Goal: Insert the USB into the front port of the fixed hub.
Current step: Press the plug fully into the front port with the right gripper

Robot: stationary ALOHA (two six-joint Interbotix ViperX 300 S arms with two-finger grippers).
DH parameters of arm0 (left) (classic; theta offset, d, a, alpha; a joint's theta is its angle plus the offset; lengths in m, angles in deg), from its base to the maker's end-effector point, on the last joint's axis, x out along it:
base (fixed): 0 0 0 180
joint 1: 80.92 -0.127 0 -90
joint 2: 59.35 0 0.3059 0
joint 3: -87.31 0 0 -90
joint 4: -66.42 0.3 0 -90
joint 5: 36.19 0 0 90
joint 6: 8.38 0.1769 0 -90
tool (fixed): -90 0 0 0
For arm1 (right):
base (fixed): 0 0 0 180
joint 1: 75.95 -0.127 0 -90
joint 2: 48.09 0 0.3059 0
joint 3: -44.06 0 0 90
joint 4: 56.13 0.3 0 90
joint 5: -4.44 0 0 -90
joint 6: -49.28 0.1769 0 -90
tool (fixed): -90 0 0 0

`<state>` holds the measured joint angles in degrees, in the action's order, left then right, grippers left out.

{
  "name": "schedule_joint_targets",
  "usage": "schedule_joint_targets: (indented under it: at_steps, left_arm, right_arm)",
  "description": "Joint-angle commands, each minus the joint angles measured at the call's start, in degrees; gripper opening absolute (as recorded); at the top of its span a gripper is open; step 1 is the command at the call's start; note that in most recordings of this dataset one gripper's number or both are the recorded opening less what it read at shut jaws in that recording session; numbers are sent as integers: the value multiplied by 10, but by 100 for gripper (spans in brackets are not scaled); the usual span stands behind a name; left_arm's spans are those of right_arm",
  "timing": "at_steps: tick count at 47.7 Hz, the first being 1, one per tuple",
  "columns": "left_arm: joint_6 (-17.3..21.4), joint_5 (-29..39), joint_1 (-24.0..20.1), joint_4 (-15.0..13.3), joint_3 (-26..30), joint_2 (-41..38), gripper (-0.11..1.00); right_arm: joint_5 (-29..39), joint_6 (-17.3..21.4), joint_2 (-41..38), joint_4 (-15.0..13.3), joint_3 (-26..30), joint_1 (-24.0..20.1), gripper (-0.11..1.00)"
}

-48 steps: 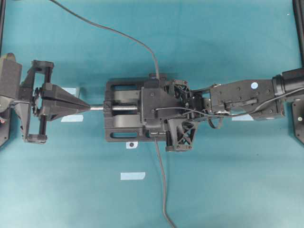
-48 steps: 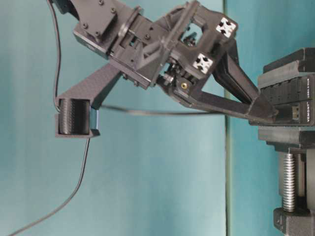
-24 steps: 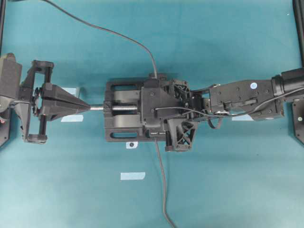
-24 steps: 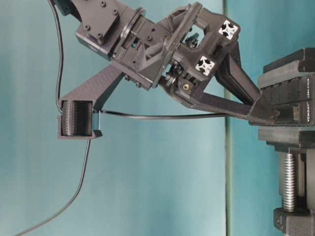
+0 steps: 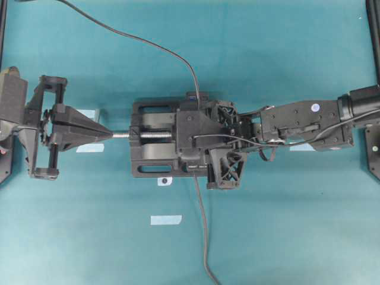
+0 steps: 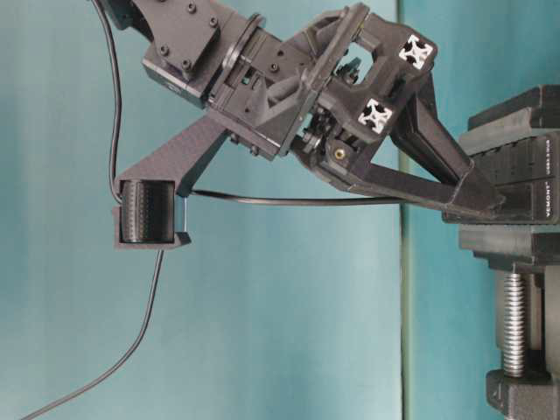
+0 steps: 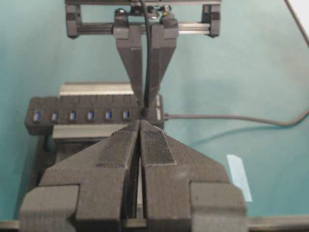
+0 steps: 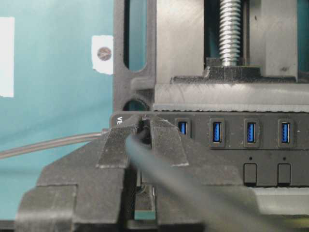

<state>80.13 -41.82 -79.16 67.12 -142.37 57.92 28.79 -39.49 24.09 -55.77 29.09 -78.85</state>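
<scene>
Right gripper (image 8: 140, 133), clenched on the USB (image 8: 143, 134), presses its fingertips against the end of the fixed hub (image 8: 251, 145) nearest the vise's outer edge, as seen from my right wrist. Only a sliver of the black plug shows between my two pads; whether it is seated in the port I cannot tell. Its dark grey cable (image 8: 183, 188) runs back blurred between the fingers toward the camera.

Beside my grip along the hub sit four blue ports in a row, with small buttons below them. The hub lies clamped in the black vise (image 5: 155, 145), whose silver screw (image 5: 155, 135) points toward my left gripper (image 5: 104, 133).

That left gripper hangs apart from the vise, off the screw's tip, its pads pressed together on nothing. From its wrist view the hub lies just beyond the pads, my right gripper's fingers descending onto the hub's right end.

A second cable (image 7: 231, 117) leaves the hub's end across the teal table (image 5: 285, 53).
</scene>
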Motion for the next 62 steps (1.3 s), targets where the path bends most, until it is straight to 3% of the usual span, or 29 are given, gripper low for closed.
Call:
schedule_joint_targets:
  at_steps: [1,40,48,57,62]
  left_arm:
    - [-1,-5,1,1,6,2,0]
    - [-1,-5,1,1,6,2,0]
    - [-1,-5,1,1,6,2,0]
    - [-1,-5,1,1,7,2,0]
    - [-1,-5,1,1,6,2,0]
  right_arm:
    - [5,1,-5,4,-4,-11,6]
    - [-6,-2,12,1,-3,-11,10]
    - [-12,-1,24,0,-2,-6,25]
    - [-16,1,34,-1,3,-1,58]
    - [-16,1,36,-3,5,3,69]
